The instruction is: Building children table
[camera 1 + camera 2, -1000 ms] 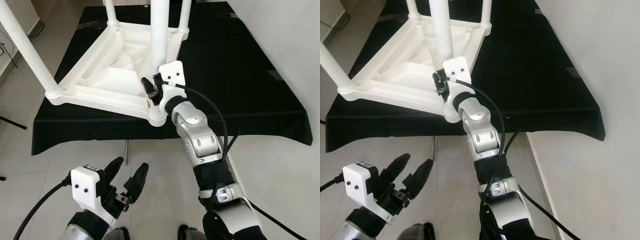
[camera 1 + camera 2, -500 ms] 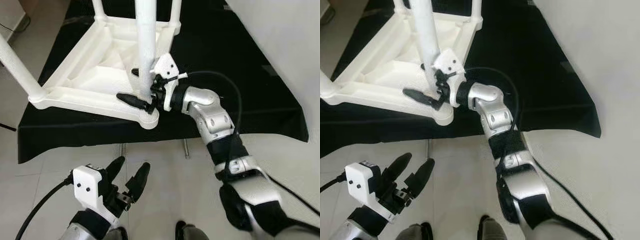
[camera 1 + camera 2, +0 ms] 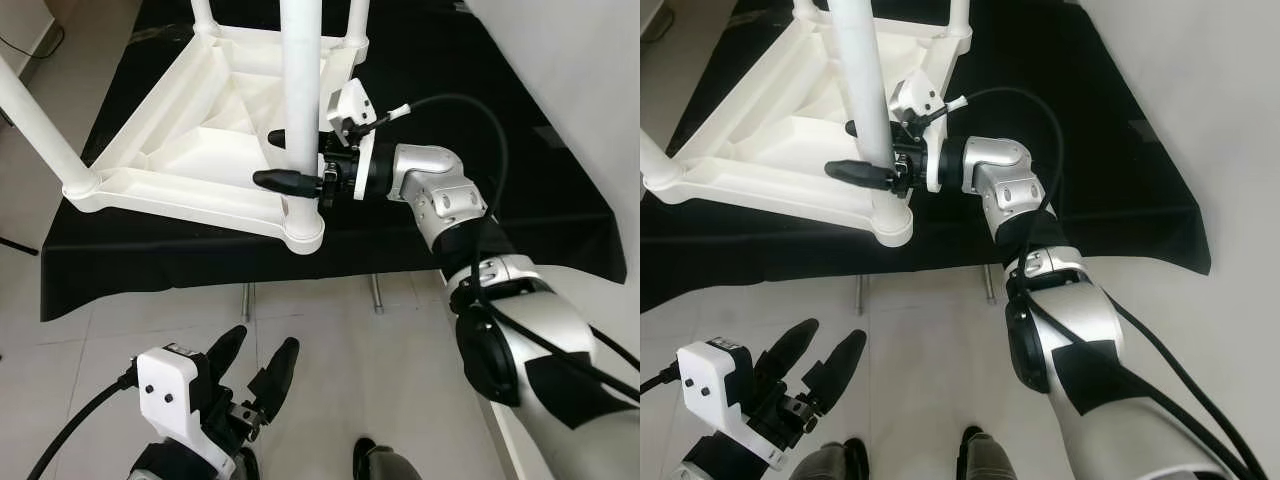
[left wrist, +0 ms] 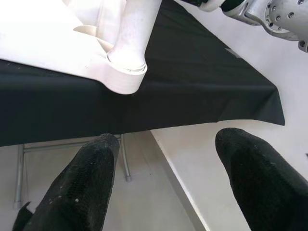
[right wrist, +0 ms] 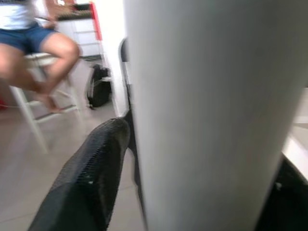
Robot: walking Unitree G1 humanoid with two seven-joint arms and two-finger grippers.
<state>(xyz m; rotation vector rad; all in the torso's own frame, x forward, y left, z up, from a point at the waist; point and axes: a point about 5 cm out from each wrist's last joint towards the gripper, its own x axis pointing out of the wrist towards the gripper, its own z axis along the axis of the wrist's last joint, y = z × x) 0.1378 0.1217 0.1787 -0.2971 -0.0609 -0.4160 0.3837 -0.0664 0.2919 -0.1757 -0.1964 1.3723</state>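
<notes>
Right claw [image 3: 287,160] straddles the near leg [image 3: 301,90]; four legs socketed into inverted table [image 3: 190,150]; flipping remains. Left claw [image 3: 252,362] open, idle.

Right gripper [image 3: 292,160]: swung from the 6 o'clock side of the near table leg [image 3: 300,90] to its 3 o'clock side; black fingers [image 3: 285,180] now straddling the leg low down (formerly beside its socket). Forearm now level. Left gripper [image 3: 252,372]: lower in frame.
</notes>
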